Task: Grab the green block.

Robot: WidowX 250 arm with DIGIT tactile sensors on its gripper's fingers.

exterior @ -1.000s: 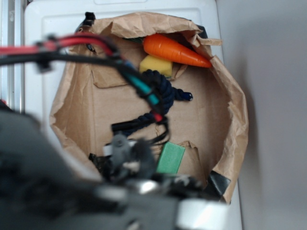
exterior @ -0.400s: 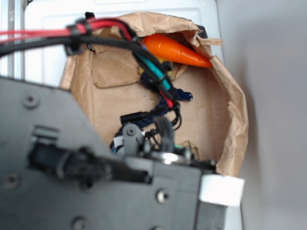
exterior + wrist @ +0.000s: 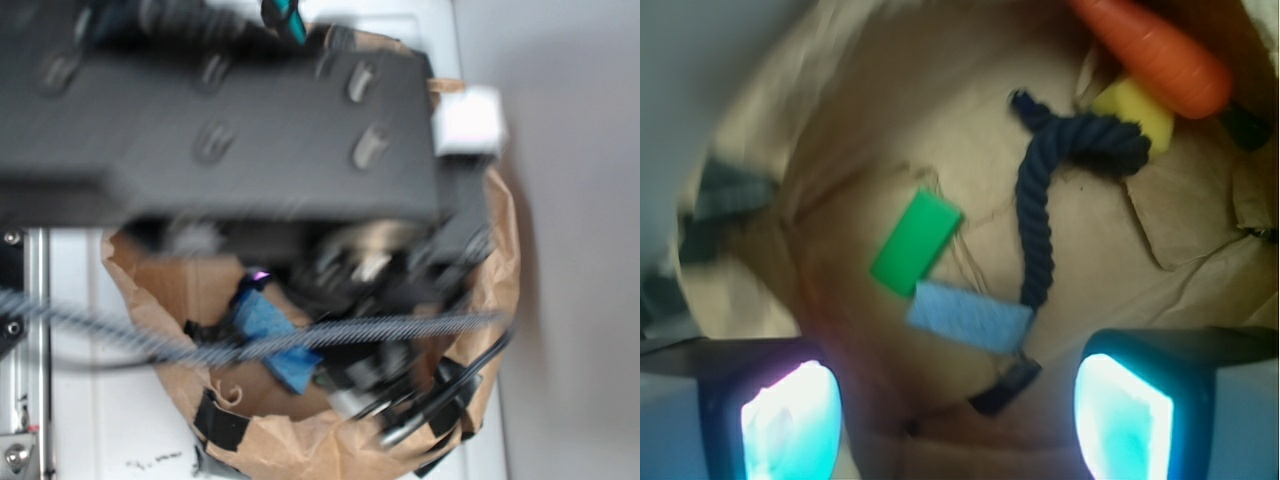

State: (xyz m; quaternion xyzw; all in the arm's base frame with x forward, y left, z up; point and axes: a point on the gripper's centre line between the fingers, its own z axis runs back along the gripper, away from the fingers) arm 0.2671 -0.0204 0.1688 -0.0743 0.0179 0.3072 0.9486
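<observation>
Seen from the wrist view, the green block [image 3: 916, 243] lies flat on the brown paper floor of an opened paper bag [image 3: 840, 120], near the middle of the floor and a little toward its left wall. Just below it, with one corner close to or touching it, lies a light-blue speckled block [image 3: 970, 315]. A dark navy rope [image 3: 1040, 210] curves beside both blocks on their right, its looped end lying against a yellow sponge-like block [image 3: 1135, 108] near the bag's far right corner, where an orange carrot [image 3: 1160, 50] rests along the wall. The gripper [image 3: 955, 415] hangs above the bag with its fingers [image 3: 790, 420] spread wide apart, one at each lower corner of the wrist view, and nothing between them; the green block lies clear of both. In the exterior view the blurred black arm [image 3: 220, 110] covers most of the bag [image 3: 300, 440], which sits on a white bench [image 3: 110, 420]; only the light-blue block [image 3: 270, 335] shows beneath it, and the green block is hidden.
</observation>
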